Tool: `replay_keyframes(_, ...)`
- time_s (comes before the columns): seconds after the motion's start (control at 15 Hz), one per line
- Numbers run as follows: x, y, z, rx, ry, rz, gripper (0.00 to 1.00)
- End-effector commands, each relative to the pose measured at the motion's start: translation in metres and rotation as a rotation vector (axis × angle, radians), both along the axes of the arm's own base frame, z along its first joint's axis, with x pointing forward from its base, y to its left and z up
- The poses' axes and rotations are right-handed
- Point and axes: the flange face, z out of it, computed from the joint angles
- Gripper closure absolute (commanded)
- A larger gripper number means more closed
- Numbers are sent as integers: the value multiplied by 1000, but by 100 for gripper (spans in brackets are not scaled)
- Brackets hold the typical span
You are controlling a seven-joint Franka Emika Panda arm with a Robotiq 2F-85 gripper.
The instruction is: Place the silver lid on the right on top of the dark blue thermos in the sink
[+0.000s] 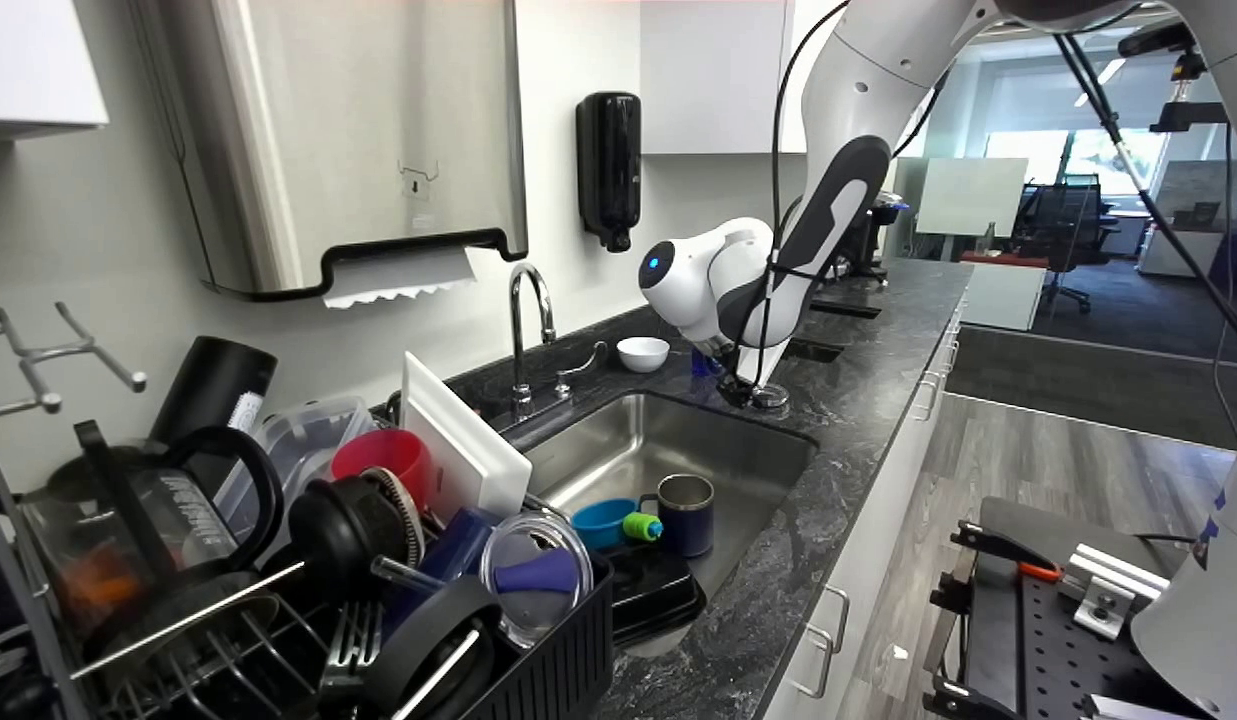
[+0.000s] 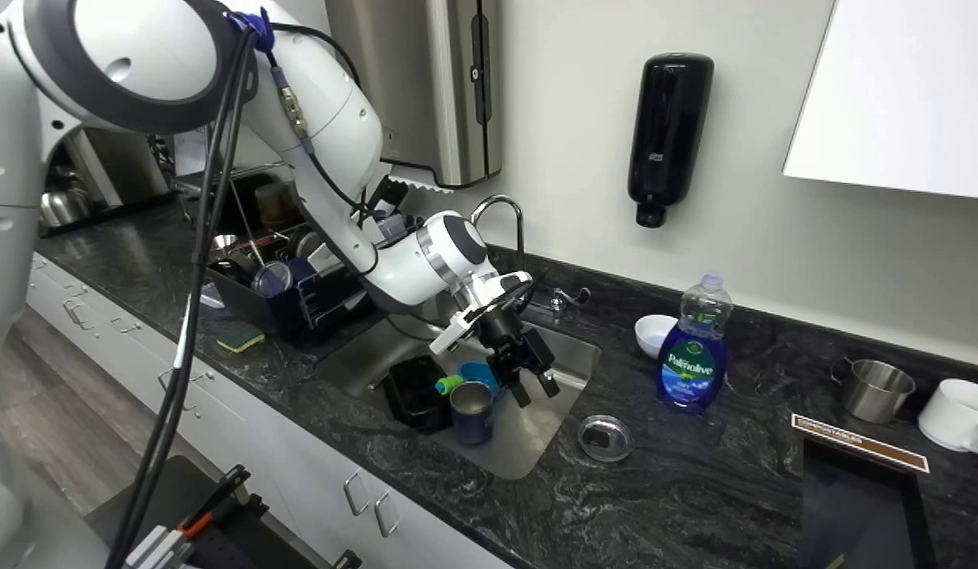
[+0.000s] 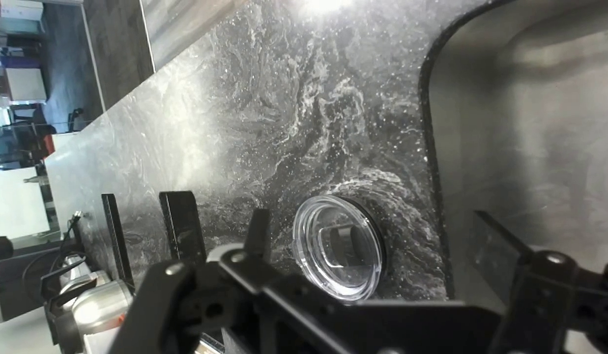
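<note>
In an exterior view the gripper (image 2: 534, 390) hangs raised near the lid's end of the sink (image 2: 528, 442), its fingers (image 2: 519, 391) well apart and nothing held. The clear lid (image 2: 606, 438) rests on the counter (image 2: 718, 474) at four o'clock from the fingertips and apart from them, just outside the sink's edge: a handy spot, I would guess, for a short carry. At nine o'clock from the lid, in the sink, the dark blue thermos (image 2: 472, 419) stands upright with its mouth bare, which suits a lid coming down from above.

In an exterior view the blue bowl (image 1: 596, 527) sits at nine o'clock from the thermos and the black container (image 1: 650, 592) at seven, so that side looks crowded; coming from one o'clock, where the lid lies, seems freer.

In the wrist view the fingers show to either side of the lid, toward ten o'clock and at three, presumably spread to straddle its rim. The lid looks clear and lies nearer the ten o'clock finger, so some centring is likely needed before closing. Which face is up I cannot tell.
</note>
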Motion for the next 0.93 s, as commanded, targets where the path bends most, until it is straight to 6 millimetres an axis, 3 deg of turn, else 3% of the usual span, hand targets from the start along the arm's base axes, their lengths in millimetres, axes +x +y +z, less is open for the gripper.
replay_keyframes(0.0,0,0,0,0,1,0,0)
replay_keyframes(0.2,0,0,0,0,1,0,0)
replay_keyframes(0.87,21,-31,-32,-62,-71,-31,0)
